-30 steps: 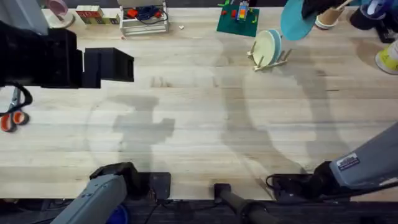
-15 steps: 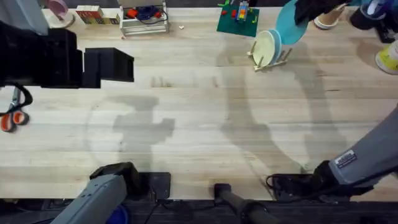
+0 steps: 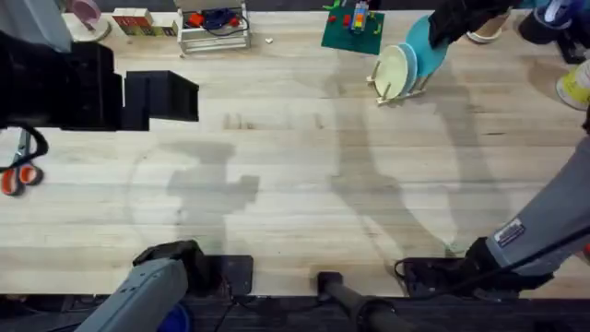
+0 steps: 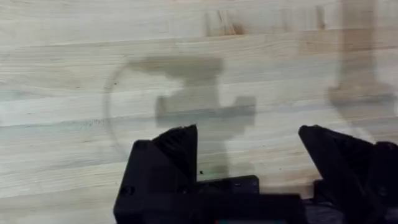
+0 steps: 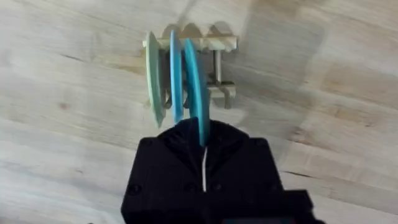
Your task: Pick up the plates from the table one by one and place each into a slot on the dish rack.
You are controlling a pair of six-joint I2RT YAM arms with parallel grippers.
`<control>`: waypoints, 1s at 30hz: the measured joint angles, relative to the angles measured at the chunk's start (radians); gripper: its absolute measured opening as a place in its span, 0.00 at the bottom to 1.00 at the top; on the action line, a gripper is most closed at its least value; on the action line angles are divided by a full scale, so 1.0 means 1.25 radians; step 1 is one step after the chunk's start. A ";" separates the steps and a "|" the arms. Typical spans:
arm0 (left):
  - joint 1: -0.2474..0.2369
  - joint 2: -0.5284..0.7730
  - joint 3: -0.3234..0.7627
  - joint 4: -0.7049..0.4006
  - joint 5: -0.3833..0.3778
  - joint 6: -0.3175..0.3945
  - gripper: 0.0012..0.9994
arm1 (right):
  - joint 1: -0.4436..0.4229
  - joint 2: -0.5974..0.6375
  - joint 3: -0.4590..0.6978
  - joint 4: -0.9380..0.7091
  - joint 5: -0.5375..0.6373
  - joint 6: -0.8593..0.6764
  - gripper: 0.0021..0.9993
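My right gripper (image 3: 445, 20) is shut on a turquoise-blue plate (image 3: 423, 44), held on edge at the far right of the table (image 3: 295, 157). In the right wrist view this plate (image 5: 194, 81) runs up from between the closed fingers (image 5: 186, 146) into the dish rack (image 5: 221, 88). It stands close beside a light blue plate (image 5: 176, 74) and a cream-green plate (image 5: 153, 78), both upright in slots. From overhead the dish rack (image 3: 413, 90) holds the cream-green plate (image 3: 391, 70). My left gripper (image 4: 249, 146) is open above bare wood.
Along the far edge stand a white frame stand with cables (image 3: 214, 28), coloured blocks (image 3: 143, 22), a pink dish (image 3: 86, 11) and a green board with toys (image 3: 352, 29). Red-handled scissors (image 3: 17, 175) lie at the left edge. A cup (image 3: 483, 29) sits behind the rack.
The right gripper has carried the turquoise plate down and left, from beyond the rack to right against it beside the light blue plate. The left arm has not moved.
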 joint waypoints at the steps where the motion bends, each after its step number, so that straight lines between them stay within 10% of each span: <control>1: 0.000 0.000 0.000 0.000 0.000 0.000 1.00 | 0.000 0.000 0.000 -0.002 0.000 0.000 0.03; 30: 0.000 0.000 0.000 0.000 0.000 0.000 1.00 | 0.011 0.000 0.000 0.010 0.022 0.000 0.03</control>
